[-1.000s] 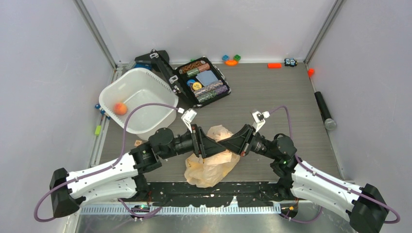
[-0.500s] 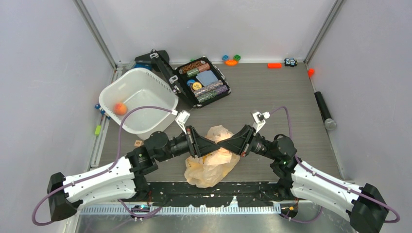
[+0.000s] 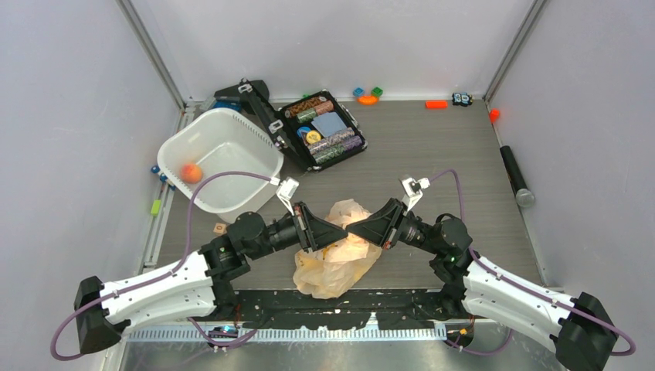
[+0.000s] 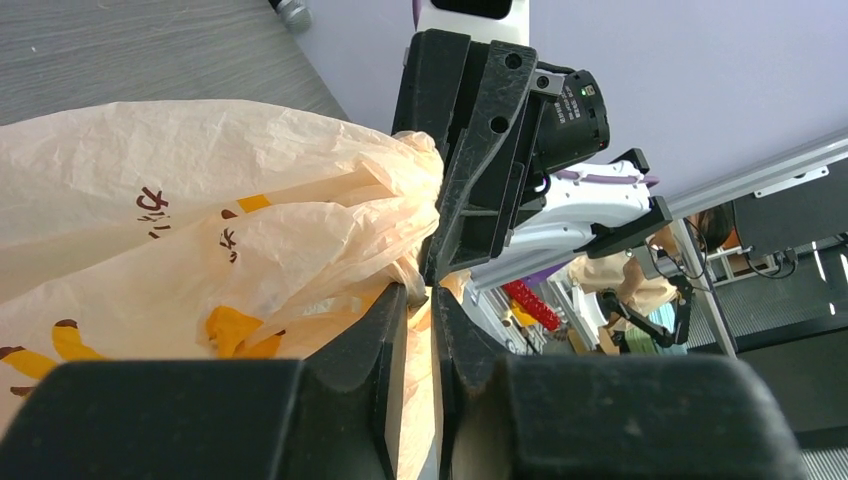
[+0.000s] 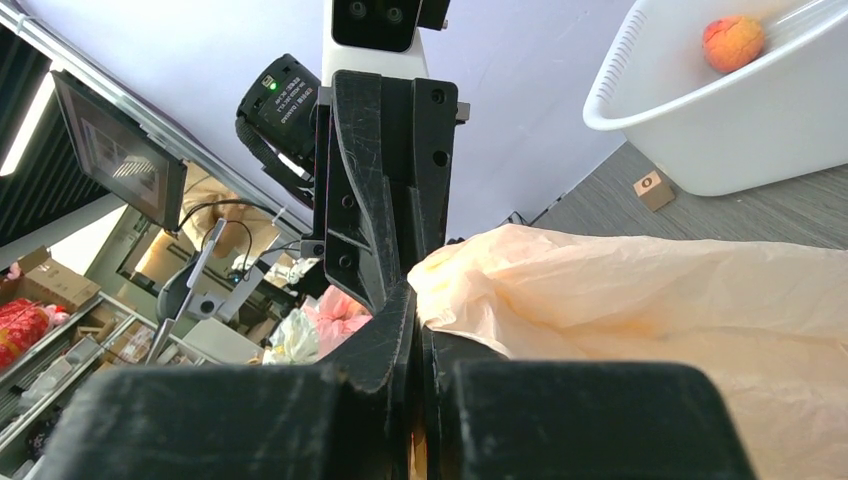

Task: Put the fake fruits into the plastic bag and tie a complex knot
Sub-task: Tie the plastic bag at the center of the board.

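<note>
Left pincer first: we see its two black fingers drawn almost together, only a thin slit between them, with a fold of the thin crinkly pale peach plastic bag nipped in that slit. Right pincer meets it tip to tip from the other side; we find its jaws pressed fully together on a gathered peak of the same bag. Under both lies the dark grey wood-grain table. The bag sits on it near the front edge, between the two arms, its top drawn up to the fingertips. At the far left we note a white plastic tub, and just beside it an open black case of poker chips. Inside the tub rests one small orange fake fruit. What the bag holds we cannot tell.
</note>
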Tool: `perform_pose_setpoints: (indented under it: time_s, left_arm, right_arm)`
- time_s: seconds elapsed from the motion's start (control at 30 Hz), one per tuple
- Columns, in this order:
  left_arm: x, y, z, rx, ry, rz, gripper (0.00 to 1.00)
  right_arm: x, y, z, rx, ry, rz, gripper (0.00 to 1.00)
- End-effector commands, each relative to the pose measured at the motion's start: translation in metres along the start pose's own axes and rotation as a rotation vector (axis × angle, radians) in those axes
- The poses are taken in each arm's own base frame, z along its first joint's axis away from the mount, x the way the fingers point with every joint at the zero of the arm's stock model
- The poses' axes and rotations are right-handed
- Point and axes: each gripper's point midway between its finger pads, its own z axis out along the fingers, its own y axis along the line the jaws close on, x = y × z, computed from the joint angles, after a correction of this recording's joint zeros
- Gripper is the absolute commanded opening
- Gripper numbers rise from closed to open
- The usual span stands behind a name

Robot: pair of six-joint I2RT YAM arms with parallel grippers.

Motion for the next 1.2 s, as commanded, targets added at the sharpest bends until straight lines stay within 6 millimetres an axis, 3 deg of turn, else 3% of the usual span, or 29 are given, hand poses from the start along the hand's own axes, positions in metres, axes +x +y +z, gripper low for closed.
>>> perform_pose_setpoints:
  time_s: [0.0, 0.1, 0.37, 0.5, 0.93, 1.17]
  left_arm:
    - [-0.016, -0.012, -0.001, 0.054, -0.075, 0.02, 0.0]
    - [-0.017, -0.008, -0.003, 0.043, -0.086, 0.022, 0.0]
    - [-0.021, 0.0, -0.008, 0.012, -0.126, 0.031, 0.0]
    - [-0.021, 0.001, -0.007, 0.006, -0.123, 0.033, 0.0]
    - [-0.02, 0.001, -0.005, 0.001, -0.11, 0.035, 0.0]
    - [-0.02, 0.0, -0.005, 0.003, -0.107, 0.037, 0.0]
  right_arm:
    - [-0.012, 0.017, 0.001, -0.06, -0.043, -0.035, 0.11]
    - [-0.013, 0.018, 0.0, -0.06, -0.046, -0.036, 0.17]
    - [-0.014, 0.018, -0.004, -0.028, -0.041, -0.047, 0.52]
    - [-0.01, 0.009, -0.007, 0.038, -0.012, -0.067, 0.59]
    - [-0.002, -0.002, 0.002, 0.111, 0.08, -0.16, 0.61]
    - [0.005, -0.006, 0.013, 0.123, 0.122, -0.176, 0.46]
